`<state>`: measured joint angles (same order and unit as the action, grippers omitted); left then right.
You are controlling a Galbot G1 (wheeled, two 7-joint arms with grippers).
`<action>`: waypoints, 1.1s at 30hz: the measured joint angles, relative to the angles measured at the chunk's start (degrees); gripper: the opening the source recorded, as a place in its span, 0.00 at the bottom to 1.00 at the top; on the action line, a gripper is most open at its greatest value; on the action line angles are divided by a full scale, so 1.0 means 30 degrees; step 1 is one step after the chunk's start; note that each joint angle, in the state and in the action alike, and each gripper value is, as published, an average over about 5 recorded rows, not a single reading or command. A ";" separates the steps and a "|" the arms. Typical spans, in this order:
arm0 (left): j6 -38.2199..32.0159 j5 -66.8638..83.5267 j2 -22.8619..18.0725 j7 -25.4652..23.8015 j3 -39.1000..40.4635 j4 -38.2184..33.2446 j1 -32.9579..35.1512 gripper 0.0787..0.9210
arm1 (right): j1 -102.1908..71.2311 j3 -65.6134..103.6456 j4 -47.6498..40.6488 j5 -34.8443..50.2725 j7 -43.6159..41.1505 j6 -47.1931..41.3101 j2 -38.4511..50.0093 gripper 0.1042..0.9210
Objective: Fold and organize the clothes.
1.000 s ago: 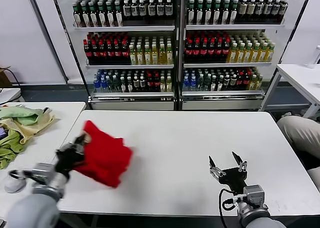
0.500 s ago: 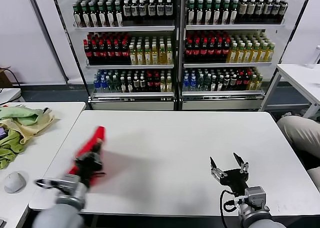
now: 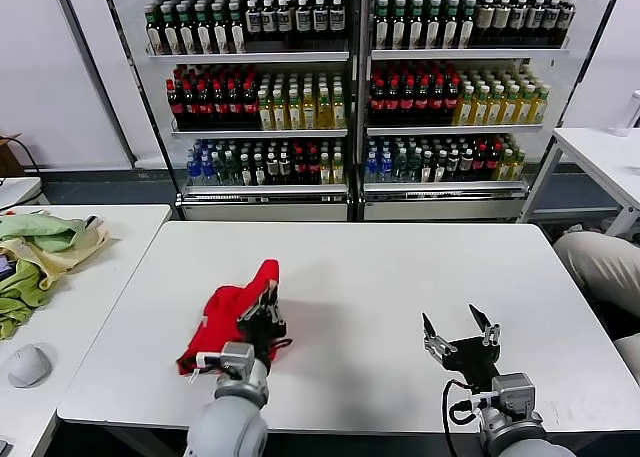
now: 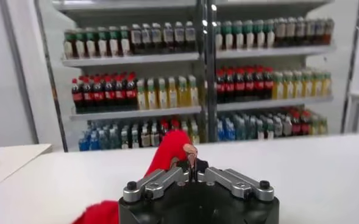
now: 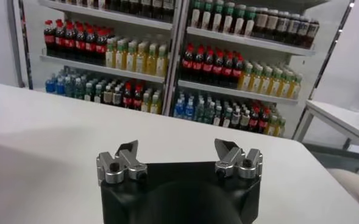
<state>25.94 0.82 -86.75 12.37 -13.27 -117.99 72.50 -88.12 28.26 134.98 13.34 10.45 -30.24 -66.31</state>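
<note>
The left gripper (image 3: pixel 264 315) is being held closed on the red T-shirt (image 3: pixel 226 320) in the lower centre-left of the head view, its fingers pinched together on a fold of the cloth. In the left wrist view the two fingers (image 4: pixel 167 176) are being pressed together at the middle of the frame, with a peak of red fabric (image 4: pixel 170 151) rising just behind them. The shirt is being held bunched above the white table (image 3: pixel 400 277), one corner lifted toward the frame's centre while the rest is hanging crumpled near the front edge.

The right gripper (image 3: pixel 460 332) is being held wide open and empty at the lower right of the head view, well apart from the shirt, above the table. Its spread fingers (image 5: pixel 121 159) are being shown clearly in the right wrist view.

A heap of green and yellow cloths (image 3: pixel 40 247) is lying on a side table (image 3: pixel 110 237) at the left edge. Shelves of bottles (image 3: pixel 350 87) are filling the upper frame.
</note>
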 measured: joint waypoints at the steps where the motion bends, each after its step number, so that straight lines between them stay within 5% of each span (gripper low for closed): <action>1: -0.0098 0.0104 -0.0123 0.0084 0.0134 0.0053 -0.0176 0.08 | 0.0036 0.0003 -0.0033 0.0003 -0.0008 0.0000 -0.0004 0.88; 13: -0.2302 0.0418 -0.0248 -0.1363 0.0843 -0.0861 -0.0455 0.49 | 0.1738 -0.0881 -0.1005 0.0690 0.0019 -0.0463 -0.0188 0.88; 24: -0.7182 -0.1874 0.2219 -0.3361 -0.4739 -0.0361 0.0744 0.85 | 0.6109 -0.5351 -0.4839 0.2780 0.0700 -0.0818 -0.1902 0.88; 33: -0.9457 -0.3047 0.2764 -0.3997 -0.7346 0.0294 0.1611 0.88 | 0.9178 -0.8648 -0.9234 0.4334 0.1802 -0.0961 -0.3715 0.87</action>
<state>-2.43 -8.32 -78.46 0.38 -35.31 -117.11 77.33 -60.58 2.32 107.28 26.34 15.86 -33.13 -77.45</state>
